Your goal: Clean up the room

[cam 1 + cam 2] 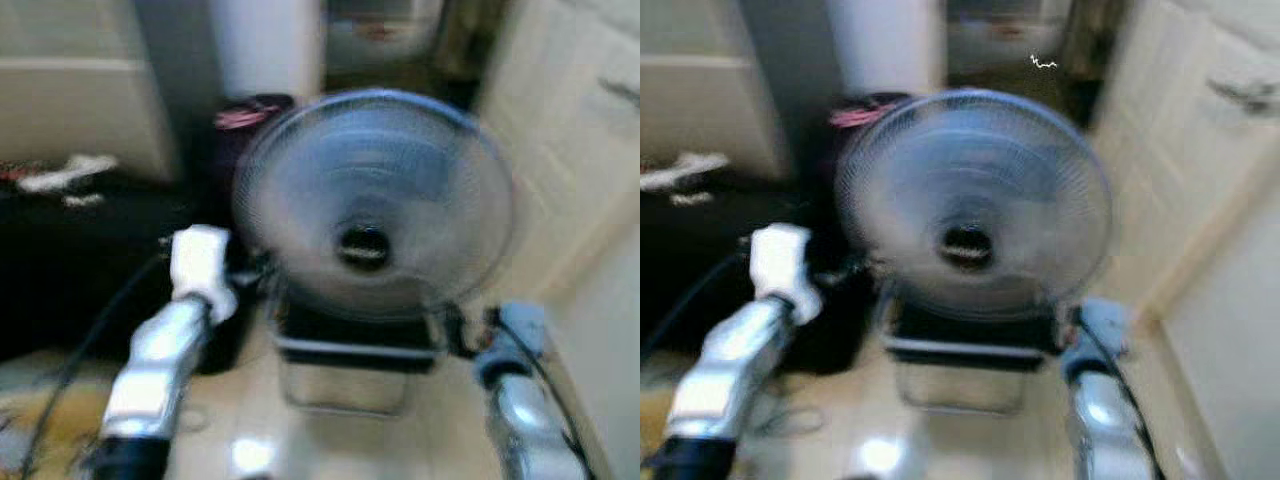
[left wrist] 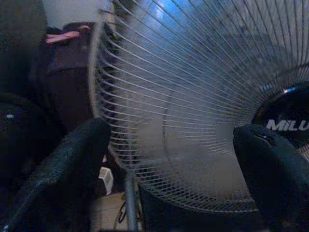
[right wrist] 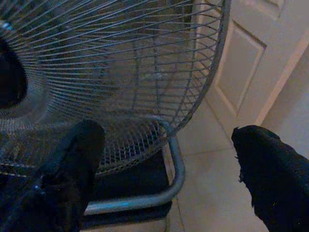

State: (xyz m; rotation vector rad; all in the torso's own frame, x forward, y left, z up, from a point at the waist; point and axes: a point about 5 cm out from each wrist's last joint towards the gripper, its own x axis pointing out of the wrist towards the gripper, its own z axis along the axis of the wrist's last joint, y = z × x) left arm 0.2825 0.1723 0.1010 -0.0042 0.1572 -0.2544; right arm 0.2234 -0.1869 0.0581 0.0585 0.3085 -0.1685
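A round wire-grille fan (image 1: 375, 205) with a black hub stands right in front of me on a metal-framed base (image 1: 345, 365). Both silver arms reach toward it. My left gripper (image 2: 171, 159) is open, its black fingers (image 2: 72, 164) spread before the fan's left lower grille (image 2: 193, 96). My right gripper (image 3: 169, 169) is open too, its fingers (image 3: 72, 169) spread at the fan's right lower rim (image 3: 212, 72), over the base's metal tube (image 3: 176, 169). In the eye views the left wrist (image 1: 200, 265) and right wrist (image 1: 515, 335) flank the fan. The eye views are blurred.
A dark bin or bag with a pink item (image 1: 250, 115) stands behind the fan on the left. Dark furniture (image 1: 60, 260) with pale items fills the left. A white door (image 3: 246, 67) and pale wall (image 1: 580, 170) close the right. The floor is pale tile (image 3: 212, 193).
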